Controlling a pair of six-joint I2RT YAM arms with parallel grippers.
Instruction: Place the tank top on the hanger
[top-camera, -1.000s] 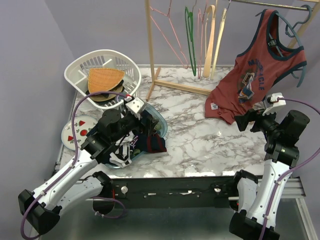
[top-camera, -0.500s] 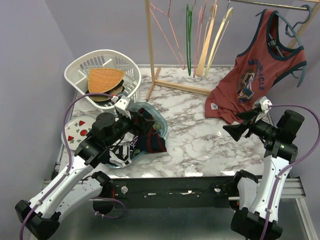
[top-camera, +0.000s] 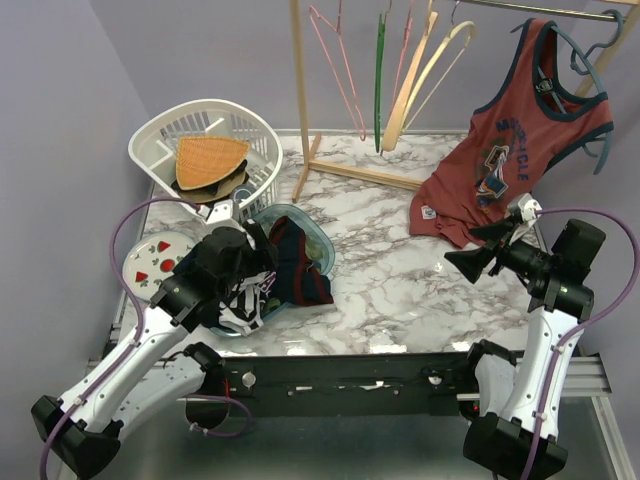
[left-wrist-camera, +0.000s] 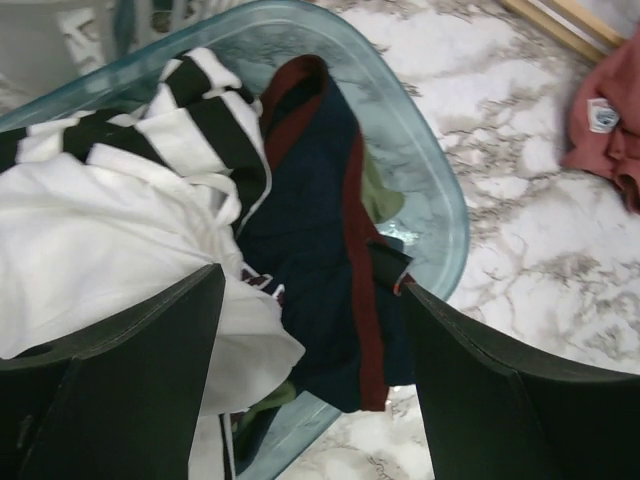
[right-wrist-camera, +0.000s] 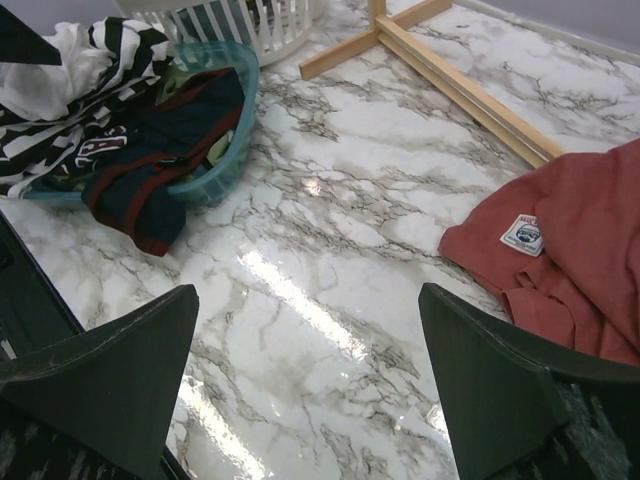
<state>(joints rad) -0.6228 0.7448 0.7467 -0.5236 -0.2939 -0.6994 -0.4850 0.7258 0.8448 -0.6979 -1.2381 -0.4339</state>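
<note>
White and thin, the plain white garment is lying bunched in a translucent teal plastic basin (left-wrist-camera: 440, 190) at the left of the marble-patterned worktop (right-wrist-camera: 330, 230). It is tangled with a black-and-white striped garment (left-wrist-camera: 200, 120) and lying beside a navy garment with maroon trim (left-wrist-camera: 320, 230) that is spilling over the basin's rim. The left tool (left-wrist-camera: 310, 285) is hanging over that heap with its two dark fingers spread wide and gripping nothing, the white cloth just beside its left finger. It seems to be drawing back from the rack, though whether either finger is touching cloth cannot be told.

Across the worktop, the right tool (right-wrist-camera: 307, 295) is pointing at bare marble, its fingers likewise parted and empty, well apart from the basin; it appears to have finished its part. The pale cream curved wooden hanger (top-camera: 412, 92) is hanging by its metal hook from the rail of a light wooden clothes rack (top-camera: 300, 90) at the far edge. It is beside a thin green hanger (top-camera: 380, 80) and well apart from both arms. A red tank top with navy trim (top-camera: 510, 150) is draping from the right end of the rail, its hem resting on the worktop. With the red top hung and nothing gripped, the job looks done.
</note>
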